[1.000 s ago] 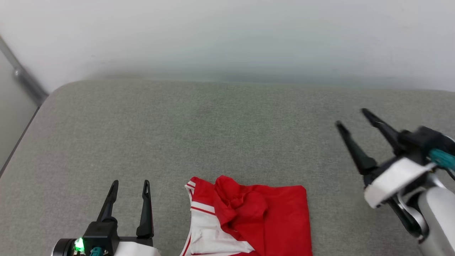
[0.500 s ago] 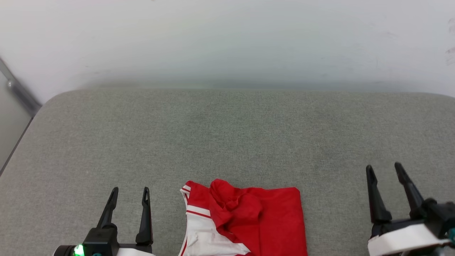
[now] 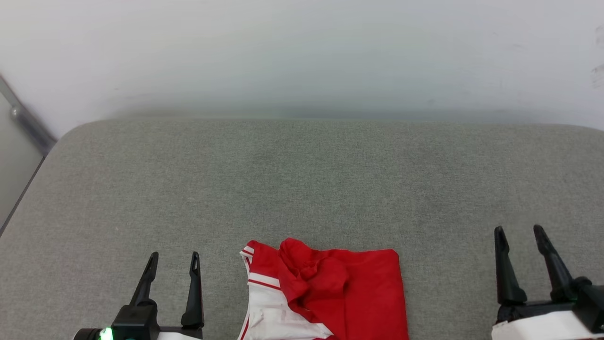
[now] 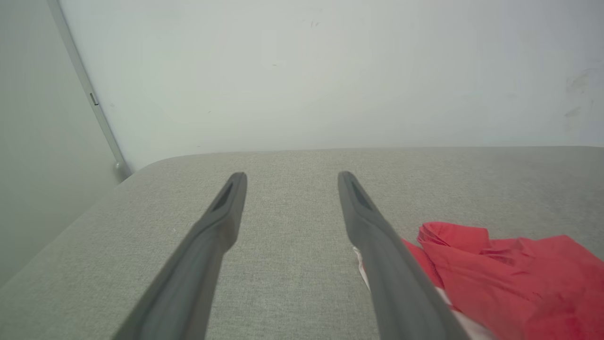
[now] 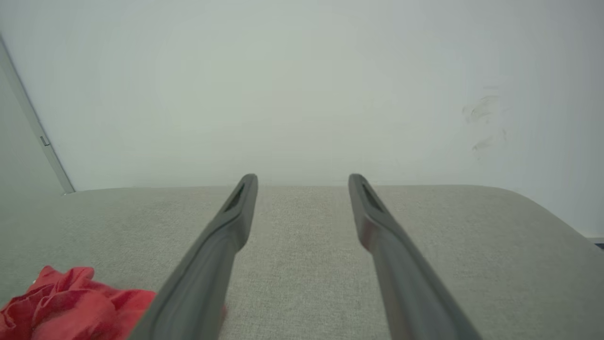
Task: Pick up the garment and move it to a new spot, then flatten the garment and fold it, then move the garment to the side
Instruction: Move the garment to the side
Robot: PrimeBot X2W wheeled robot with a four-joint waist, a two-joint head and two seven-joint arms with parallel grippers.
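We face a pale, plain wall (image 3: 302, 52) with a wide grey upholstered surface (image 3: 302, 179) running up to it. The surface has a fine woven texture and rounded far corners. At the far left, a thin grey metal strip (image 3: 28, 123) runs up the wall.

The garment (image 3: 349, 293) lies on the near edge of this surface, about the middle from left to right, and the bottom of the head view cuts off its near part. It is mostly red. Its right part lies flat, with a straight far edge and a straight right edge. A crumpled lump of red cloth sits on top near its far left corner. On the left a white panel with red stripes shows beneath the red.

Our left gripper (image 3: 174, 256) is near the left side of the garment but not touching it. Its two dark fingers point away from us with a clear gap between them, and nothing is held. A green light (image 3: 104, 334) glows on its body.

Our right gripper (image 3: 518, 229) is well to the right of the garment, with bare grey fabric between them. Its fingers are likewise parted, with nothing held between them.

In both wrist views the fingers sit above the grey surface, with the red cloth off to the inner side.
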